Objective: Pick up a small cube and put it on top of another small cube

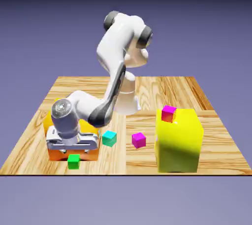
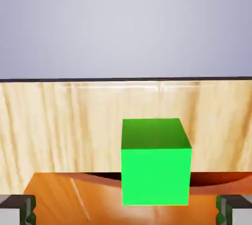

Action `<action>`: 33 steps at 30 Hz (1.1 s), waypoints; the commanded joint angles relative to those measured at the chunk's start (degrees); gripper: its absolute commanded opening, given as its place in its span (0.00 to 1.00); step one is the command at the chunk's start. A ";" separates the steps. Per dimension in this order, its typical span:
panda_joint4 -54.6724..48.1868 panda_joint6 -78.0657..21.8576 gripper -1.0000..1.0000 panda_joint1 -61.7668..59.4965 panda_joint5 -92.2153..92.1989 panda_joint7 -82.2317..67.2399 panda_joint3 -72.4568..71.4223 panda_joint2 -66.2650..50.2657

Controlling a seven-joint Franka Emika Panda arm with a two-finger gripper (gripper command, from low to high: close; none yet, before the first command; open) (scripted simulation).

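The small green cube [image 1: 74, 161] rests on the wooden table near its front edge, at the exterior view's left. My gripper [image 1: 73, 149] hovers low just behind it, in front of an orange block. In the hand view the green cube [image 2: 155, 162] fills the lower middle, slightly right of centre. My gripper [image 2: 126, 215] is open, its grey fingertips [image 2: 17, 210] wide apart at the bottom corners, with nothing between them. The other small cube, teal [image 1: 109, 138], sits on the table to the right of my hand in the exterior view, apart from the green one.
A big orange block [image 1: 91, 154] stands just behind my hand, and its front side shows in the hand view. A magenta cube [image 1: 139, 140] lies right of the teal one in the exterior view. A tall yellow block [image 1: 179, 143] carries a small magenta-and-orange cube [image 1: 169, 113]. The table's front edge [image 2: 123, 79] is close.
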State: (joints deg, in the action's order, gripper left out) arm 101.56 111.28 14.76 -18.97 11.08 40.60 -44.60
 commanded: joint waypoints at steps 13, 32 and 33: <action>-0.51 -2.84 0.00 1.97 -0.39 -2.40 -0.02 -1.22; 33.49 13.74 0.00 -1.16 37.86 -1.64 -23.00 34.83; 35.56 14.72 0.00 -1.44 39.97 -1.83 -23.71 36.38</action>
State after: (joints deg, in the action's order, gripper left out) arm 137.11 125.95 13.31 20.83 9.16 16.88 -8.22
